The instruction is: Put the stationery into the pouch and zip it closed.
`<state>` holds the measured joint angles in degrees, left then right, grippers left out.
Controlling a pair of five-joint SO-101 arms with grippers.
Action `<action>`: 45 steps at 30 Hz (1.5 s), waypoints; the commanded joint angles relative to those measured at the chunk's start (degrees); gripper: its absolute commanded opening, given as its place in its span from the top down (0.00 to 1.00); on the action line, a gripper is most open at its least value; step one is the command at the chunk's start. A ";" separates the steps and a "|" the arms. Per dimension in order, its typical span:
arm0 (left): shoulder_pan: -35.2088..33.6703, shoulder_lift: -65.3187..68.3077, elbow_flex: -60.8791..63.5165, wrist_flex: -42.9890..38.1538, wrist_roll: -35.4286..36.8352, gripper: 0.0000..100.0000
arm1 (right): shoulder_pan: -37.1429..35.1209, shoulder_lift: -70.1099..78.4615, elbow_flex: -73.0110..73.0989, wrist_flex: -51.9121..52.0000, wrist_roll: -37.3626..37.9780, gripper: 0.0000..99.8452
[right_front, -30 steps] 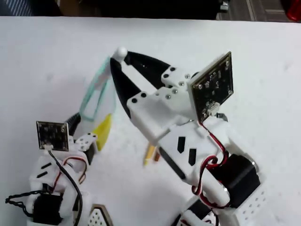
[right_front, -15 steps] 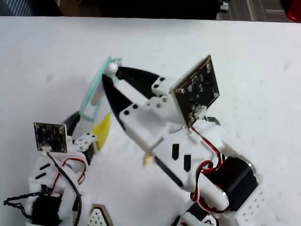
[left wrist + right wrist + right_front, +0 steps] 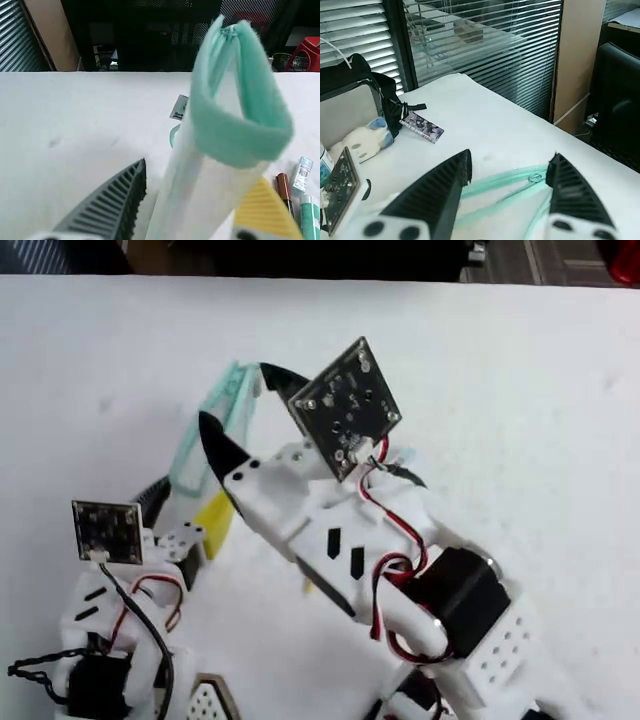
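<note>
The left gripper [image 3: 185, 505] sits at the near left of the white table [image 3: 500, 360] and grips the pouch [image 3: 210, 435], a clear one with a mint-green trim. The pouch is pinched between the gripper's dark ribbed finger [image 3: 117, 202] and its yellow finger [image 3: 260, 210]. From the left wrist view the pouch [image 3: 235, 125] stands up from that grip with its green-edged mouth spread into an open loop, and a small white label [image 3: 179, 107] sticks out from its side. The right arm reaches in from the near right, and the right gripper [image 3: 235, 395] is spread wide at the far end of the pouch, one black finger [image 3: 222, 448] on the pouch's near side and the other at its far side. In the right wrist view the green zip edge [image 3: 505, 180] and a small metal pull ring [image 3: 535, 177] lie between those parted fingers, with nothing clamped. Some stationery lies on the table just right of the pouch: a brown pen [image 3: 284, 189], a green-and-white marker [image 3: 310, 215] and a small clear piece [image 3: 302, 175] beside them.
</note>
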<state>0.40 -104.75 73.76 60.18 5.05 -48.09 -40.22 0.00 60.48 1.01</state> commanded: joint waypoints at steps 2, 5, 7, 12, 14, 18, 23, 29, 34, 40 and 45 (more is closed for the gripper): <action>0.48 -0.04 -2.99 -0.09 0.53 0.71 | -0.48 -0.40 -1.93 0.22 0.53 0.78; 0.48 -0.04 -2.99 -0.09 0.53 0.71 | -0.40 -0.40 -2.20 0.31 0.79 0.79; 0.40 -0.04 -2.99 0.00 0.53 0.71 | -0.31 -0.40 -2.20 0.40 0.88 0.79; 0.31 -0.04 -2.55 -0.09 0.53 0.71 | 4.18 -0.40 -2.20 0.84 0.62 0.79; 0.31 -0.04 -1.58 -1.14 0.53 0.71 | 6.64 -0.40 -2.02 0.92 0.53 0.79; 0.04 -0.04 -0.35 -2.73 0.53 0.71 | 12.09 -0.40 -2.20 2.86 0.53 0.79; 0.04 -0.04 -0.53 -2.64 0.53 0.73 | 21.67 0.75 -0.70 6.64 -1.23 0.79; 0.04 -0.04 -0.44 -2.81 0.53 0.73 | 30.64 7.16 9.23 8.48 -7.65 0.79; 0.04 -0.04 -0.44 -2.55 0.53 0.73 | 31.87 17.10 15.30 8.48 -12.13 0.79; 0.04 -0.04 -0.35 -2.55 0.53 0.73 | 34.51 28.79 17.41 5.49 -12.57 0.79; 0.04 -0.04 -0.35 -2.64 0.44 0.73 | 34.95 37.41 17.76 0.22 -12.57 0.82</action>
<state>0.40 -104.75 73.76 59.47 5.05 -13.36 -5.32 18.37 63.56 -11.12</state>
